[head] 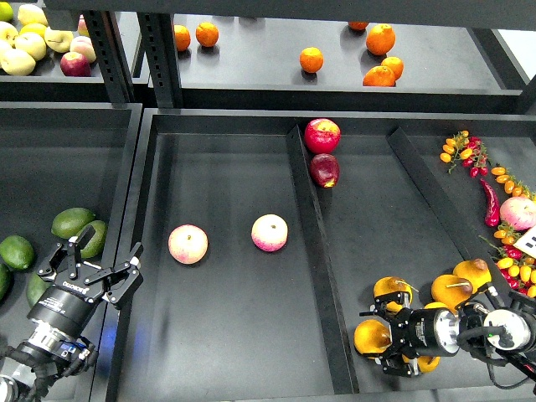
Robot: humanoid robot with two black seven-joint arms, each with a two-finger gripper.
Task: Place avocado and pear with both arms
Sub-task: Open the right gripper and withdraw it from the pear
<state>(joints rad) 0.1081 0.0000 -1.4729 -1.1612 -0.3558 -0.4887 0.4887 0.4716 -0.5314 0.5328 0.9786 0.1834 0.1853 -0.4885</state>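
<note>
My left gripper (99, 258) is open and hovers over the left bin, just right of a cluster of green avocados (73, 222). A darker avocado (3, 281) shows only partly at the left edge. My right gripper (383, 341) reaches in from the right, low in the right compartment. Its two fingers stand open on either side of a yellow-orange pear (371, 337). I cannot tell whether the fingers touch it. More pears (450, 291) lie close behind it.
Two pink-cream peaches (188, 244) (270, 232) lie in the middle compartment. Two red apples (322, 135) sit by the divider (314, 243). Chillies and small tomatoes (494, 201) fill the right bin. Oranges (311, 59) and pale apples (33, 42) lie on the back shelf.
</note>
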